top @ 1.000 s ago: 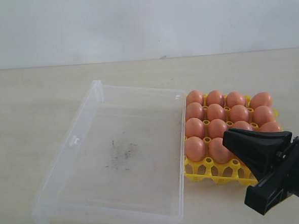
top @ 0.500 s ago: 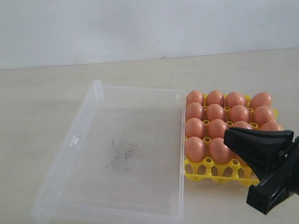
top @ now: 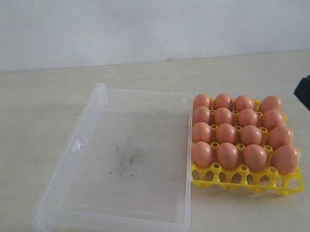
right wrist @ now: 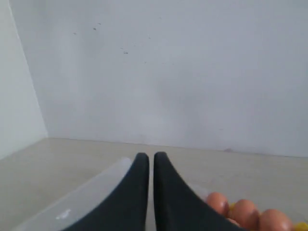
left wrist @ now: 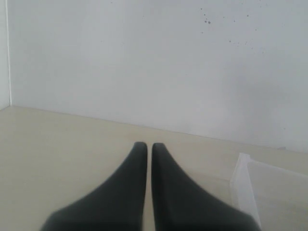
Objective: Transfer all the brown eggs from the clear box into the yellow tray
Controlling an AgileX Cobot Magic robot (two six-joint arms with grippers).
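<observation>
Pulled back from above the near corner of the bright yellow plastic lattice egg tray (top: 222,178), the right gripper (right wrist: 150,157) now shows only as a dark shape at the edge of the exterior view, off to the side of the tray, so the whole grid is uncovered. Its jaws are pressed together with nothing between them. The left gripper (left wrist: 145,145) is likewise clenched and empty, with a corner of the box in its wrist view; the exterior view does not show it.

Sixteen smooth orange-brown oval eggs (top: 226,133) sit in the tray, four rows of four, one to a cup, with the near row of cups free. The shallow transparent plastic box (top: 151,142) lies just beside the tray on the pale table (top: 38,102); whether the two touch I cannot tell. Its floor carries only dark smudges, and no egg is in it.

Judging from this, the transfer looks complete: every egg in view is in the tray. Nothing appears left to move, apart perhaps from parking the arms.
</observation>
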